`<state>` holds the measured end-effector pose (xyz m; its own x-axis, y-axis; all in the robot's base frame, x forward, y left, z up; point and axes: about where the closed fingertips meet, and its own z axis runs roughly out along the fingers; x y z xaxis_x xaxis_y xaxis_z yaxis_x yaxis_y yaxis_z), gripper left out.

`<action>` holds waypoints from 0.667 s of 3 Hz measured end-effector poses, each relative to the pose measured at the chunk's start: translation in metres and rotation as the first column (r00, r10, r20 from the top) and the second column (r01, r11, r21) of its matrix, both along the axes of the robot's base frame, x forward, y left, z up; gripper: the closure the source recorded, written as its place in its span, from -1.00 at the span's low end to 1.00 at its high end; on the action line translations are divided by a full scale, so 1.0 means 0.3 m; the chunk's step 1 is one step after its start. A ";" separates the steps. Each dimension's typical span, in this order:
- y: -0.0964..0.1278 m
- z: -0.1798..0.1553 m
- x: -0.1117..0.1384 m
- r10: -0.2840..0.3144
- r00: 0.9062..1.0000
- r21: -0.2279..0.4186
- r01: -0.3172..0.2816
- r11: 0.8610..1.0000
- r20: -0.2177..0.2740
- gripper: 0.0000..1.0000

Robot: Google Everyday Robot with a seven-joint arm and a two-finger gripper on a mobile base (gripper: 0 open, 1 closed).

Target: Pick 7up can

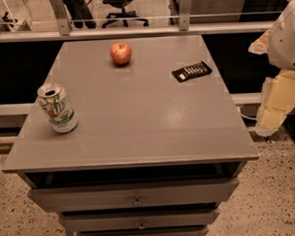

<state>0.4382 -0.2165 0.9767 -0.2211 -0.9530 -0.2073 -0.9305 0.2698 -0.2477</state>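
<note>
Table: The gray table (137, 115) fills most of the frame. Its flat top holds three things.
Drawers: Three drawers (135, 194) sit under the top, at the bottom of the frame. The top one is pulled out a little.
Robot arm: A white round part of the arm (288, 37) shows at the upper right edge, off to the side of the table.
Tool: The tool (275, 103) is the pale yellow part below the white part, at the right edge. It is well apart from the can. It is open.
7up can: The 7up can (57, 108) stands upright at the middle left, near the table's left edge. Nothing touches it.
Snack bar: A black snack bar lies flat at the upper right of the table.
Apple: A red apple (121, 53) sits at the upper middle, near the far edge.
</note>
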 end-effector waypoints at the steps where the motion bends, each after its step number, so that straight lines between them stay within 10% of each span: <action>1: 0.000 0.000 0.000 0.000 1.000 0.000 0.000 1.000 0.000 -1.00; 2: 0.073 -0.038 0.039 0.035 0.999 0.073 -0.035 0.997 0.010 -1.00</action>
<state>0.4498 -0.1946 0.9655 -0.1856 -0.9424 -0.2783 -0.9375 0.2546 -0.2370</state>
